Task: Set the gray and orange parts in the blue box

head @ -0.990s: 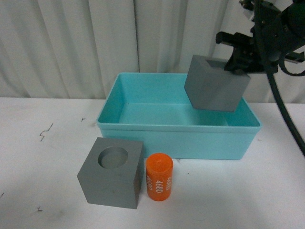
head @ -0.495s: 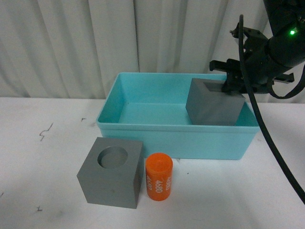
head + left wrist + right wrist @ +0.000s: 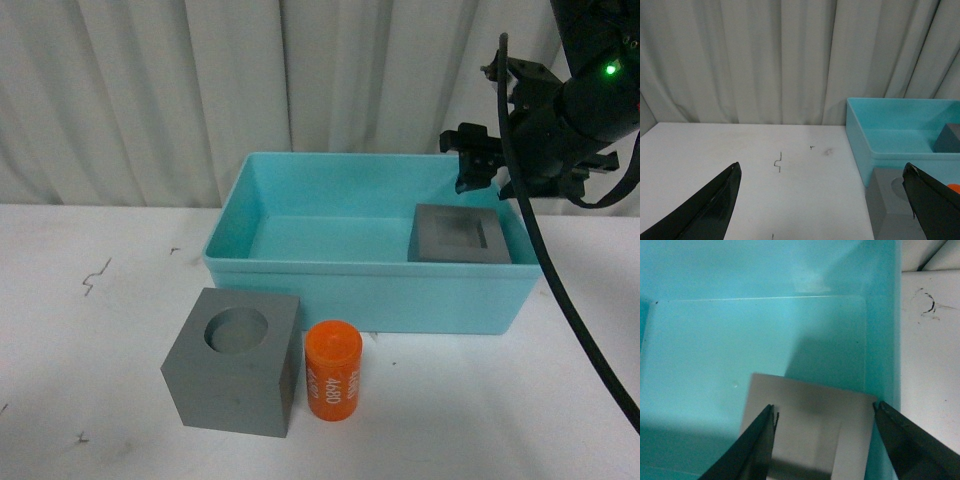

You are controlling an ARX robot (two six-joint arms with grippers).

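The matte gray cube with the square top recess (image 3: 460, 233) lies inside the light blue rectangular plastic bin (image 3: 370, 295), at the bin's right end and close to its near wall; the pictures do not show whether it touches either wall. The right gripper (image 3: 823, 410) hangs directly above this cube with its jaws spread partway and grasping nothing, so treat the cube as released. The step in hand is judged to be the withdrawal from the bin. Raise the right gripper straight up and do not narrow the jaws until the fingertips are above the bin's rim, since a sideways move at this height could drag a finger against the cube or the bin's right wall and shift the bin on the white table (image 3: 100, 330). Two parts remain outside. The matte gray cube with the round top recess (image 3: 235, 360) and the smaller orange cylinder with white digits (image 3: 334, 370) stand just beside each other on the table, near its front edge and in front of the bin's near wall. The left gripper (image 3: 821, 170) is also spread and empty, above the table's left part. For the next pick, approach one part from above and avoid nudging its neighbour, because the gap between them looks narrow. Place it in the bin's free left area.
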